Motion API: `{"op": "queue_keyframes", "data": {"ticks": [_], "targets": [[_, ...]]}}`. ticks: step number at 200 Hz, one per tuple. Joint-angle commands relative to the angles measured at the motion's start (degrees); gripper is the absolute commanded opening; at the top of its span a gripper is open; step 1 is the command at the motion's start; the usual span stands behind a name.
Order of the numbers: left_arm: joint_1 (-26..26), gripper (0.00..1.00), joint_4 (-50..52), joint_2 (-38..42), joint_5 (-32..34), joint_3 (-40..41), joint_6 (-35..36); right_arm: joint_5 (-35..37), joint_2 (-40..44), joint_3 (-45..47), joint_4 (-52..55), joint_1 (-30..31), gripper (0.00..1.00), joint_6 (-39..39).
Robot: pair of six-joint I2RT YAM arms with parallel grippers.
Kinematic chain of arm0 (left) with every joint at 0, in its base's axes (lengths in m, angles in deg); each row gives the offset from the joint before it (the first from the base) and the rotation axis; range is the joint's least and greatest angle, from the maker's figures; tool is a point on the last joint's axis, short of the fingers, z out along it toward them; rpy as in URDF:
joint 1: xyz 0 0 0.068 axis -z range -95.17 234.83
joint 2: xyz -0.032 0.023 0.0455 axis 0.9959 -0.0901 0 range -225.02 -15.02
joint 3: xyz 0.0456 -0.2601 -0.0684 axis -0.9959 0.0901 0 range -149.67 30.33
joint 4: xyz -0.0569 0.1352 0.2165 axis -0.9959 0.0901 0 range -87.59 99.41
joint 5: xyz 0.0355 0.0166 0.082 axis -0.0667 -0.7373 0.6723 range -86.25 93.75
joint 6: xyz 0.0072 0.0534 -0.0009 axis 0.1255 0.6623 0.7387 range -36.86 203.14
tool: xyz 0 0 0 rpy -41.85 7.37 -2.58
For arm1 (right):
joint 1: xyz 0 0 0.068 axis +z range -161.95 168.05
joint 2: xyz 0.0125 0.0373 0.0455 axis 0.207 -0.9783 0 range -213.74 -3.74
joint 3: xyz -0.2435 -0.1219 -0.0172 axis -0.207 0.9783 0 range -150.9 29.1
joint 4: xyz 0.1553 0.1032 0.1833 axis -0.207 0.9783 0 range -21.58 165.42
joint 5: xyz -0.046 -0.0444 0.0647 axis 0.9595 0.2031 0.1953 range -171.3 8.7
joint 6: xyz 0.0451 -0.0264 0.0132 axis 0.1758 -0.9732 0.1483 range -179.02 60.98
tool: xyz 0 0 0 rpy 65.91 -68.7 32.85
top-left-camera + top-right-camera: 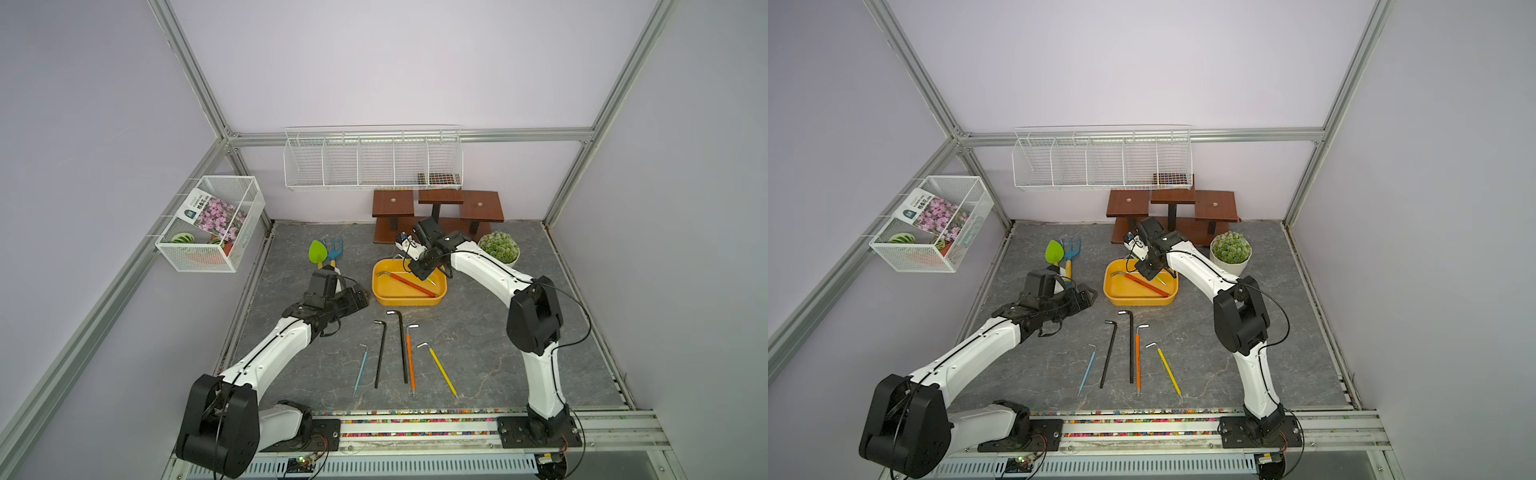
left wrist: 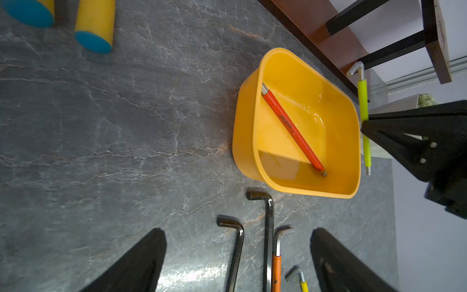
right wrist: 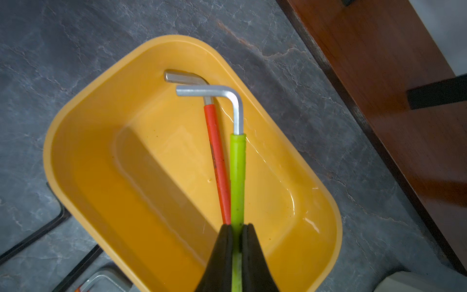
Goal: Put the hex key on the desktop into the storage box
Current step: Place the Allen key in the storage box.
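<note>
at the centre of both top views, the right gripper (image 3: pixel 237 227) is clamped on a green-sleeved hex key (image 3: pixel 237 177), held over the yellow storage box (image 1: pixel 409 300), where a red-sleeved hex key (image 1: pixel 411 283) lies. lower in the frame, five more hex keys (image 1: pixel 402 349) lie on the desktop (image 1: pixel 478 332). left of the box, the left gripper (image 2: pixel 238 231) has its jaws apart.

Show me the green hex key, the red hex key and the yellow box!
green hex key (image 3: pixel 237 177): right wrist view, on its green sleeve.
red hex key (image 3: pixel 216 151): right wrist view, on its red sleeve.
yellow box (image 2: pixel 243 131): left wrist view, on its outer wall.
</note>
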State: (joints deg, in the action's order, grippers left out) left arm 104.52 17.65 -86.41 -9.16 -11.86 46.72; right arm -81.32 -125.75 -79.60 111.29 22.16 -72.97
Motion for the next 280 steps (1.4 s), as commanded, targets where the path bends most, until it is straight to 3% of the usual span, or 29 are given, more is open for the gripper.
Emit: {"op": "queue_keyframes", "data": {"ticks": [1,133,224,280], "targets": [[0.34,0.94,-1.00,-0.14,0.08,-0.53,-0.08,0.71,-1.58,-1.36,-1.82,0.28,0.06,-2.18],[0.35,0.94,-1.41,-0.06,0.30,0.53,-0.23,-0.10,-7.29,-2.21,-3.50,1.22,0.09,-3.65],[0.45,0.94,-0.25,2.17,0.16,0.89,-0.91,-5.25,-6.58,-3.60,1.06,2.04,0.32,-2.31],[0.86,0.94,1.03,4.08,0.09,0.84,-1.37,-1.51,0.71,1.94,-1.53,3.12,0.39,0.13]]}}
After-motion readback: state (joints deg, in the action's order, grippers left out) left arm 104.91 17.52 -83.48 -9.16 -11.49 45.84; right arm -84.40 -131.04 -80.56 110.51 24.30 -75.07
